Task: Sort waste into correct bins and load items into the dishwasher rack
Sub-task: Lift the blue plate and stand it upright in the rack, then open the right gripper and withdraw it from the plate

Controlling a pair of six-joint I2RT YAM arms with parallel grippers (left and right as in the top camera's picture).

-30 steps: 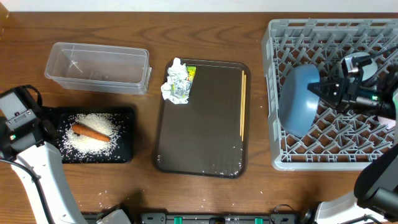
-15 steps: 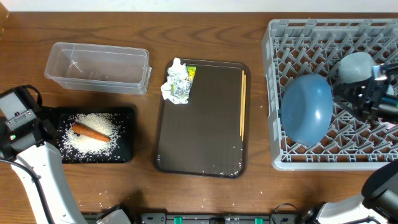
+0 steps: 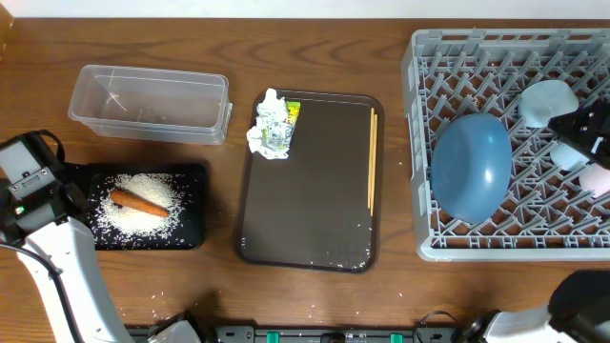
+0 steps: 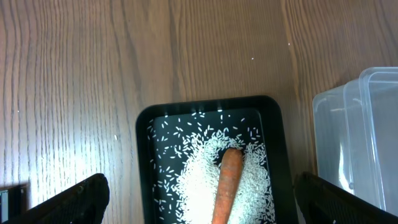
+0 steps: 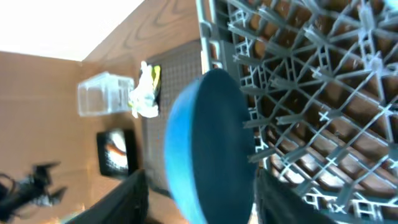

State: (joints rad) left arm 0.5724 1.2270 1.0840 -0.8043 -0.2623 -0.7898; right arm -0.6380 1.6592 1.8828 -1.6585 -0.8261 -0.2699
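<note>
The blue plate (image 3: 469, 178) stands on edge among the pegs at the left of the grey dishwasher rack (image 3: 419, 143). My right gripper (image 3: 575, 133) is open and hangs to the right of the plate, clear of it. In the right wrist view the plate (image 5: 211, 143) shows ahead of that gripper (image 5: 202, 199). A light blue bowl (image 3: 545, 100) sits in the rack behind. Rice and a carrot (image 3: 138, 202) lie in the black tray (image 3: 195, 205). My left gripper (image 4: 208, 208) is open above the carrot (image 4: 227, 186). Crumpled paper (image 3: 272, 126) and chopsticks (image 3: 372, 171) lie on the brown tray.
The clear plastic box (image 3: 150, 102) stands behind the black tray with nothing in it. A pale cup (image 3: 599, 178) rests in the rack at the right edge. The brown serving tray (image 3: 305, 200) fills the middle of the table. A few rice grains lie scattered near the front edge.
My right gripper let go of the blue plate and drew back to the right. The plate now stands in the rack with other dishes. The left arm has not moved.
</note>
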